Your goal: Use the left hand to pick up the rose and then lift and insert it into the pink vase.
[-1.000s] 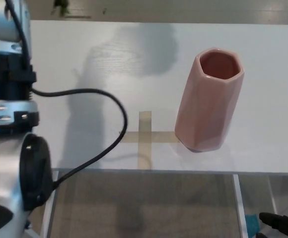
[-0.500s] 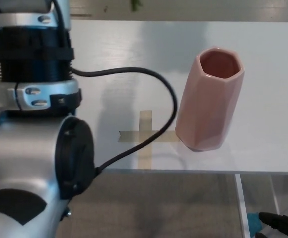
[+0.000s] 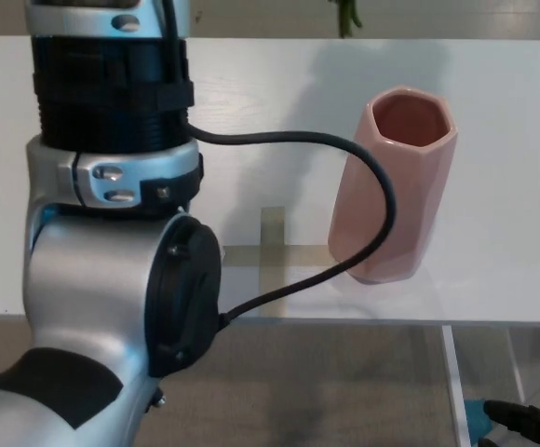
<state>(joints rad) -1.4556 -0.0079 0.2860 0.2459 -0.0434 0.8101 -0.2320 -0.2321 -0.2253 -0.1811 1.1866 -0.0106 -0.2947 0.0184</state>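
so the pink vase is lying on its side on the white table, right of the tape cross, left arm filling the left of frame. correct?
Not quite. The pink vase is standing upright, its open mouth facing up, not lying on its side; the head view shows this. The rest holds: it stands on the white table, right of the tape cross, and the left arm fills the left of the frame.

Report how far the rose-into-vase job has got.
Done, apparently: the rose is off the table; only a green stem shows at the top edge. In hand: the left arm is raised, its hand out of view, so the grip cannot be confirmed. Left: the pink vase stands upright with an empty mouth; insertion remains.
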